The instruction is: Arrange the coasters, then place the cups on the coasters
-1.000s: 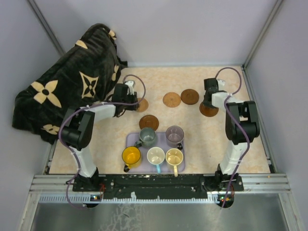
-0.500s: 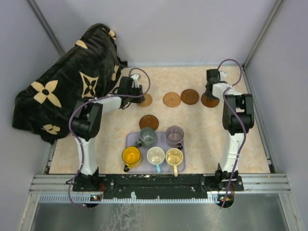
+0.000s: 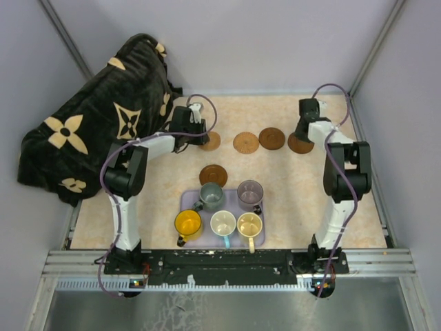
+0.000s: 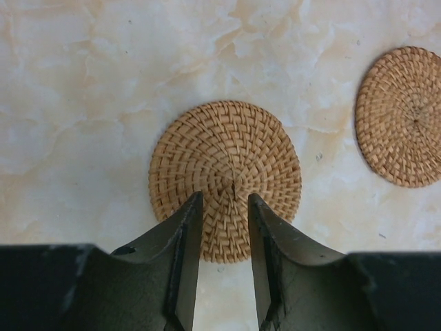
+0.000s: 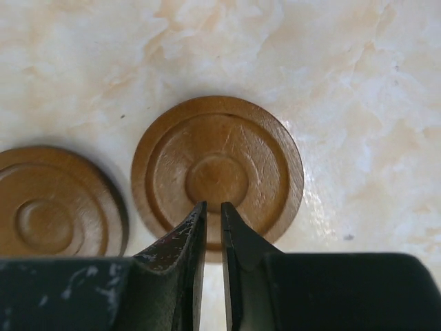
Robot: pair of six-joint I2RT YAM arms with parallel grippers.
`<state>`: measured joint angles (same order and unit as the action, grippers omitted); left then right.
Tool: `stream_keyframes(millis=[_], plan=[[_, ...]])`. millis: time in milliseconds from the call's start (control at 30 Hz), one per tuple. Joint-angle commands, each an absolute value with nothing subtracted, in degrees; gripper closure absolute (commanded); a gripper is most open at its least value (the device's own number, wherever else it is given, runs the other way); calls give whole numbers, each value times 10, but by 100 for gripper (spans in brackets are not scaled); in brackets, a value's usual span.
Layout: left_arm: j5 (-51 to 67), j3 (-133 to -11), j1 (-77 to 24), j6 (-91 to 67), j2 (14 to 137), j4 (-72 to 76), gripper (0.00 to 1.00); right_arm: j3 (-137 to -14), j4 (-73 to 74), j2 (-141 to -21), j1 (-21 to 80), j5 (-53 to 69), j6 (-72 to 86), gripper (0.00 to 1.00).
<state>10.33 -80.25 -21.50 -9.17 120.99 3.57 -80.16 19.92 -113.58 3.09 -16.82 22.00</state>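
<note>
Five coasters lie on the table. Four form a row at the back: a woven coaster (image 3: 210, 141) (image 4: 225, 179), a second woven one (image 3: 246, 143) (image 4: 403, 114), a dark wooden one (image 3: 271, 138) (image 5: 52, 203) and a wooden one (image 3: 300, 143) (image 5: 217, 169). A fifth coaster (image 3: 213, 174) lies nearer. My left gripper (image 3: 201, 132) (image 4: 224, 198) is over the leftmost coaster, jaws a finger's width apart and empty. My right gripper (image 3: 303, 134) (image 5: 213, 205) is over the rightmost coaster, jaws almost together. The cups, grey-green (image 3: 211, 196), mauve (image 3: 250, 193), yellow-orange (image 3: 187, 223), cream (image 3: 223, 224) and pale yellow (image 3: 249, 225), stand on the tray.
The lavender tray (image 3: 187, 201) sits near the front middle. A black bag with cream flower prints (image 3: 96, 131) leans over the table's back left corner. Metal frame posts and grey walls close in the table on three sides.
Both grippers moved toward the back, and the coaster under each went with them. The leftmost and rightmost coasters now line up with the two middle ones.
</note>
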Motion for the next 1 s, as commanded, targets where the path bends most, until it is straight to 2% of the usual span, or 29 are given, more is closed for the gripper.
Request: stream_keyframes(millis=[0, 167, 333, 600, 700, 833, 967], plan=[[132, -771, -214, -84, 1135, 57, 61, -790, 169, -1017, 39, -128, 199, 84], [154, -714, -214, -89, 1059, 107, 59, -784, 178, -972, 103, -141, 166, 82], [153, -658, -214, -90, 1000, 110, 60, -788, 185, -992, 170, -141, 158, 82], [132, -493, -227, -101, 900, 139, 99, -846, 205, -1102, 240, -134, 159, 86], [133, -467, -229, -102, 882, 129, 99, -874, 213, -1137, 248, -132, 159, 87], [133, -452, -236, -106, 867, 117, 92, -894, 212, -1170, 253, -118, 163, 87], [134, -442, -247, -109, 869, 120, 91, -913, 212, -1202, 260, -108, 165, 87]])
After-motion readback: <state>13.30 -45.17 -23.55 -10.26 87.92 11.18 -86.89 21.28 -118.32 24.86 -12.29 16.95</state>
